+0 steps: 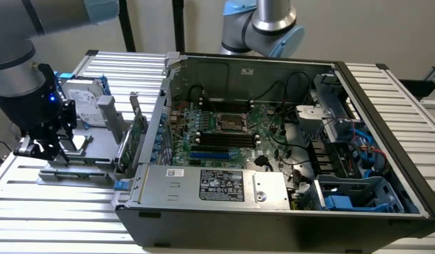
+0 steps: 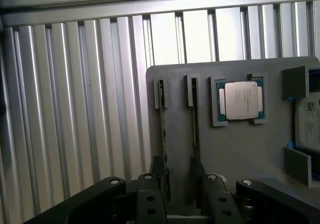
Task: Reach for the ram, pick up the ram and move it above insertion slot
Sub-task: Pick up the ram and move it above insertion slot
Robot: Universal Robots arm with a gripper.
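Two thin ram sticks stand on edge, side by side, in a grey holder plate (image 2: 250,149): one ram (image 2: 163,129) and a second alike stick (image 2: 195,129). My gripper (image 2: 177,173) hangs just above their near ends, open, one dark fingertip (image 2: 159,168) by each stick and nothing held. In the exterior view the gripper (image 1: 46,151) is low over the holder (image 1: 90,145), at that view's left, outside the computer case. The black insertion slots (image 1: 225,138) lie parallel on the motherboard inside the case, above a shorter blue slot (image 1: 210,156).
A processor chip (image 2: 240,100) sits in the holder beside the sticks, and a hard drive (image 1: 87,103) lies behind it. A green expansion card (image 1: 138,132) stands upright between holder and case wall (image 1: 161,106). A second arm (image 1: 270,24) stands behind the case. The table is ribbed metal (image 2: 75,109).
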